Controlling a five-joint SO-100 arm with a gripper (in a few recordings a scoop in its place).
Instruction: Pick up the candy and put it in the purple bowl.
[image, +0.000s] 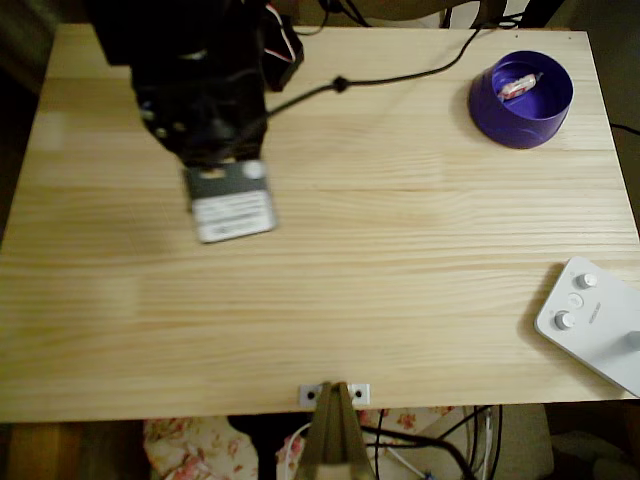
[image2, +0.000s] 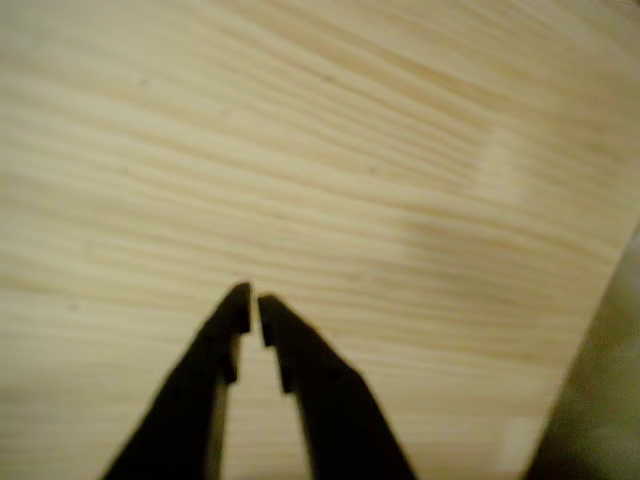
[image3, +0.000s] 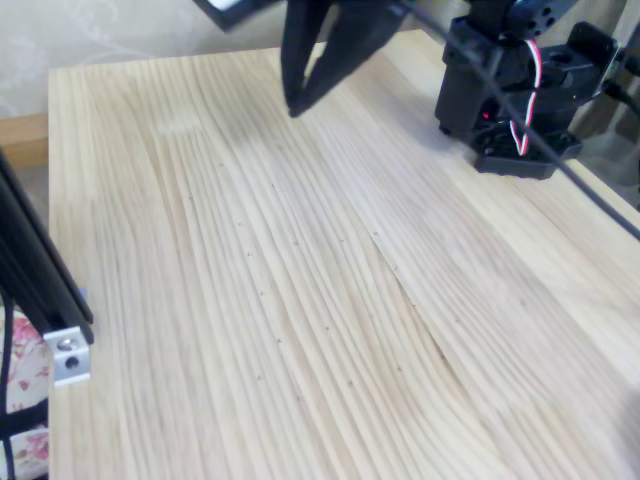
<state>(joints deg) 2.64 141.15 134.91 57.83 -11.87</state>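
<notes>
Candy (image: 519, 85) lies in the purple bowl (image: 520, 118), far from nearly closed, empty jaws; likely light, crinkly, best pinched mid-wrapper.

Pale grained wood table (image: 330, 250), glossy plastic purple bowl (image: 520, 120)

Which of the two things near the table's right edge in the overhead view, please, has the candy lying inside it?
The purple bowl at top right; the candy lies in it. The white device lower down carries knobs and a button.
</notes>
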